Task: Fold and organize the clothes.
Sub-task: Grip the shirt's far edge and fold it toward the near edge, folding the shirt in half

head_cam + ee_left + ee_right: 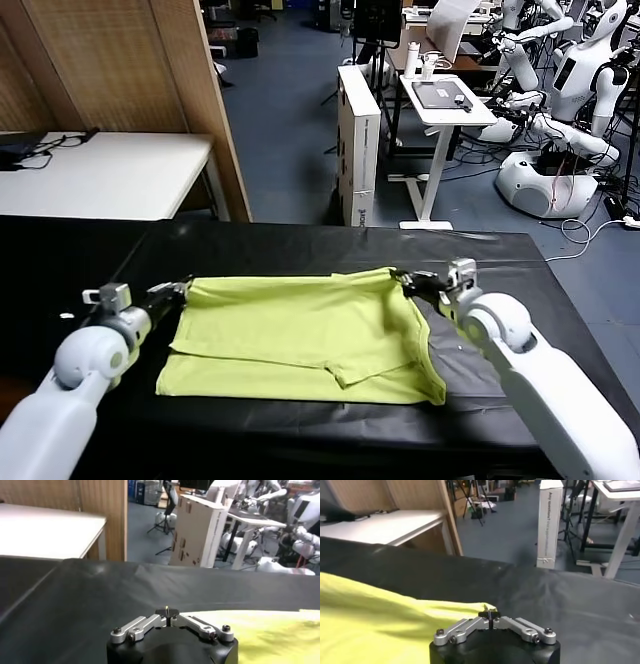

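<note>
**Both far corners pinched, shirt half folded**

The lime yellow-green short-sleeved cotton T-shirt (310, 335) lies in the middle of the black cloth-covered table (300, 245) with its far edge lifted, and I take that shirt as my landmark. My left gripper (183, 288) sits at the shirt's far left corner, fingers pressed together with a sliver of the yellow-green fabric edge nipped between the tips. My right gripper (402, 277) is at the shirt's far right corner, pinching the cloth there in the same way. I hold both corners at once so the far edge stays taut and straight between my hands; a slack edge would fold crooked.

One layer already lies doubled over the shirt's near half, with a sleeve tab showing toward its near right side. I judge the fold is partly made and the next move calls for carrying both corners evenly. Past the shirt's far side stand a white table (110, 175) and a tall white cardboard box (358, 140).
</note>
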Robot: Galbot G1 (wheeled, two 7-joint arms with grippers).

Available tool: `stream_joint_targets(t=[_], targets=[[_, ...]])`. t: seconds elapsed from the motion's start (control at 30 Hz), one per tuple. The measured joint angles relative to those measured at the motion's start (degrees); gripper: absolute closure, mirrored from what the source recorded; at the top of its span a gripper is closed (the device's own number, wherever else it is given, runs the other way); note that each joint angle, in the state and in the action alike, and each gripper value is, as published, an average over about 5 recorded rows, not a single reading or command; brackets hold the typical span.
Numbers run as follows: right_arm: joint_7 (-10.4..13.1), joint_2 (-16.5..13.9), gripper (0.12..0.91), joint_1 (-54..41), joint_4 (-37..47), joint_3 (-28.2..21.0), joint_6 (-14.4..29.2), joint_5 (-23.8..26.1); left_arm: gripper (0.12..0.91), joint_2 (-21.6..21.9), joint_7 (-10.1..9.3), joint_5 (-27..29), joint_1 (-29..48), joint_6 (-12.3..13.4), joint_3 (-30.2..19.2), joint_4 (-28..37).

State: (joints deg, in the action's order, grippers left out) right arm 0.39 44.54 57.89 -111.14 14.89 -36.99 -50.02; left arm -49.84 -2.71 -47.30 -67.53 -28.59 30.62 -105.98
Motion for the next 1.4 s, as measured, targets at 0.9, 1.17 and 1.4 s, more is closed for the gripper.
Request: stream_joint_targets(t=[0.9,1.17,1.4], targets=[[1.4,-7.8,0.885,13.6,-9.1,0.5,-2.5,-0.3,0.883,-4.2,-0.47,4.0,-20.1,0.9,8.1,-11.4],[1.2,-7.5,0.830,14.1,-10.2,1.4,-3.1,-0.2,0.881,-6.3,-2.08,5.1,-23.3,1.0,9.5,-12.6],[1.5,-7.1,0.429,15.3,-12.4,3.6,-4.2,-0.1,0.609,-8.6,-4.89,6.8,-25.4,-0.7,10.8,-15.3]])
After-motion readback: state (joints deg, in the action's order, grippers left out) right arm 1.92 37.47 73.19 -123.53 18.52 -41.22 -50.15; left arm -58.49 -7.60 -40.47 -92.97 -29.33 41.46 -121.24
